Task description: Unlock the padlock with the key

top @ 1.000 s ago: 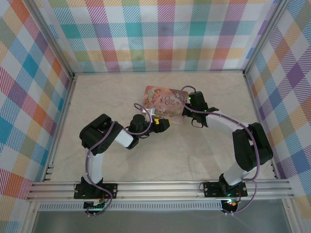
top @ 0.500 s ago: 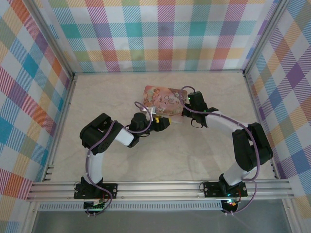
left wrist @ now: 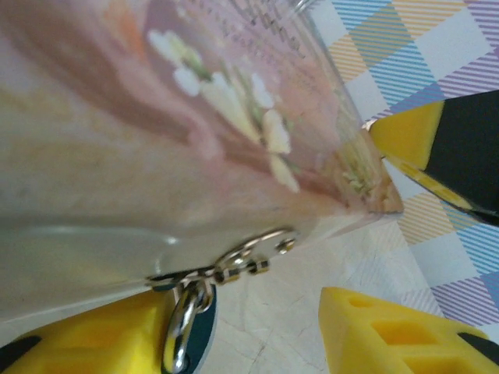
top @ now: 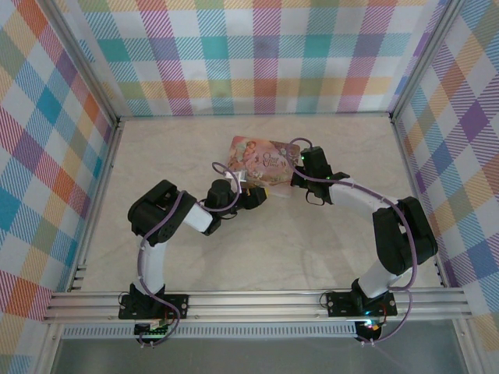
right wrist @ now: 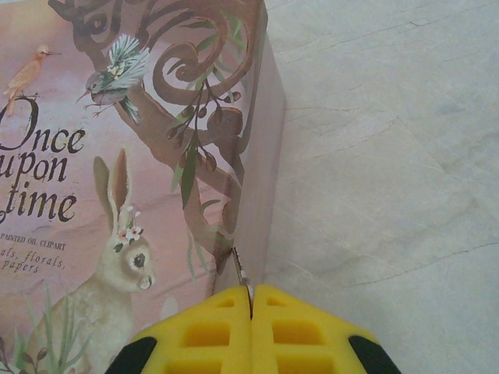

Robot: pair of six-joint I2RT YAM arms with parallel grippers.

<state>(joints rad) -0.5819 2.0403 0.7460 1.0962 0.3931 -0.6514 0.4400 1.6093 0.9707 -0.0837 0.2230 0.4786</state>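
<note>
Although both grippers sit at the pink box [top: 261, 158] in the middle of the table [top: 195, 257], the unlocking proper looks not yet begun. The right gripper [right wrist: 251, 294], at the box's near right corner, has its pads pressed together on a thin sliver of metal that I take for the key [right wrist: 240, 269]. It points along the box's side, not into any keyhole. The left gripper [left wrist: 257, 331], at the box's near edge, stands partly spread with nothing pinched. A silver loop, probably the shackle of the padlock [left wrist: 183, 331], hangs from the small clasp [left wrist: 249, 253] on that edge, just beside one yellow finger, and its body is too blurred to make out. Left to do, by my reckoning: steady the padlock, bring the key across, seat it, turn it, and free the shackle.
</note>
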